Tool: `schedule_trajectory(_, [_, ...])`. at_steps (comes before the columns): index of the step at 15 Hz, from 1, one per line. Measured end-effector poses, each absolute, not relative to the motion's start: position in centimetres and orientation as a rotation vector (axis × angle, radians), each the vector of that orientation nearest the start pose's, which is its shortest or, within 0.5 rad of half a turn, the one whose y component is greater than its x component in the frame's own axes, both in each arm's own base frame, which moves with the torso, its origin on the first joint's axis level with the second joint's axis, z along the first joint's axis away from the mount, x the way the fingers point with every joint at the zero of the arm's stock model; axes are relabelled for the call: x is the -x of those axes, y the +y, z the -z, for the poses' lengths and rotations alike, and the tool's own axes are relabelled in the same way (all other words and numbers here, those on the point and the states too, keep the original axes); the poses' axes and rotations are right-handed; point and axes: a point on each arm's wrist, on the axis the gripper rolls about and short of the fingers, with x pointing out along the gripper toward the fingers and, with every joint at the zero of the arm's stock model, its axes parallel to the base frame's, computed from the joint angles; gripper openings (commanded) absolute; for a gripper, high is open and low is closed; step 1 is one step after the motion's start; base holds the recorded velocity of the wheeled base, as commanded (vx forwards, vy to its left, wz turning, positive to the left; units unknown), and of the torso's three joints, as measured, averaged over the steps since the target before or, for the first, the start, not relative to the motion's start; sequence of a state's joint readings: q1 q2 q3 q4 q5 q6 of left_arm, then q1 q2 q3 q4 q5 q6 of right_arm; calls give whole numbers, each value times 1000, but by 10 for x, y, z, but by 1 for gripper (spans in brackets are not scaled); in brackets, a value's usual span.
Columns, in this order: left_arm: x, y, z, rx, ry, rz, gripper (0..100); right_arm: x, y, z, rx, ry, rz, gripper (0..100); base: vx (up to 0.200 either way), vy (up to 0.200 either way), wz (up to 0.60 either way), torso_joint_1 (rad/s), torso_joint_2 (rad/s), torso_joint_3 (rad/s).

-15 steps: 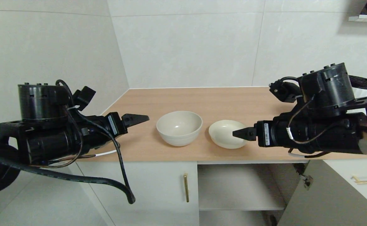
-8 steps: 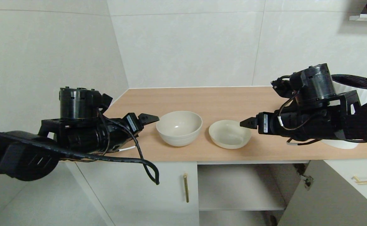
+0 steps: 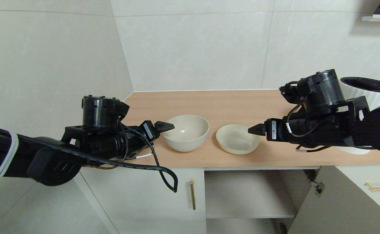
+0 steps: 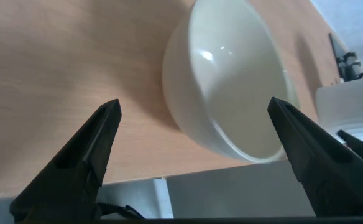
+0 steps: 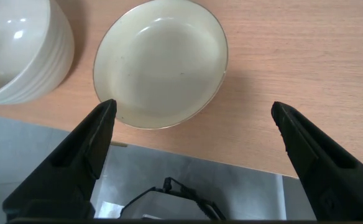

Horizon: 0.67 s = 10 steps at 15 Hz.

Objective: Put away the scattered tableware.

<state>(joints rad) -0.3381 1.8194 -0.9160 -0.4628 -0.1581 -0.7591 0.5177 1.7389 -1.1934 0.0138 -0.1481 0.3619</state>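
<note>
The deep bowl [image 3: 185, 132] stands upright near the front edge of the wooden counter [image 3: 229, 104]. The shallow bowl [image 3: 237, 138] is just to its right, with a gap between them. The left gripper [image 3: 168, 125] hovers level with the deep bowl's left rim, fingers spread wide and empty. The right gripper [image 3: 252, 130], also spread and empty, is to the right of the deep bowl, at the shallow bowl's far rim.
</note>
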Motion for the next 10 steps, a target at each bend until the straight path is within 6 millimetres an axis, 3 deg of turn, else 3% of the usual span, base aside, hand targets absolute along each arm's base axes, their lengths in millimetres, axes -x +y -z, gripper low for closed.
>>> schedule_trajectory(6, [-318, -120, -145, 685, 622, 299, 100, -285, 158, -214, -160, 588, -247, 100, 0, 0, 0, 0, 0, 0])
schedule_trajectory(7, [-319, -120, -144, 685, 624, 297, 0, -285, 158, -214, -160, 589, -247, 100, 0, 0, 0, 0, 0, 0])
schedule_trajectory(10, [-320, -120, -143, 686, 616, 298, 0, -285, 158, -213, -157, 590, -247, 100, 0, 0, 0, 0, 0, 0])
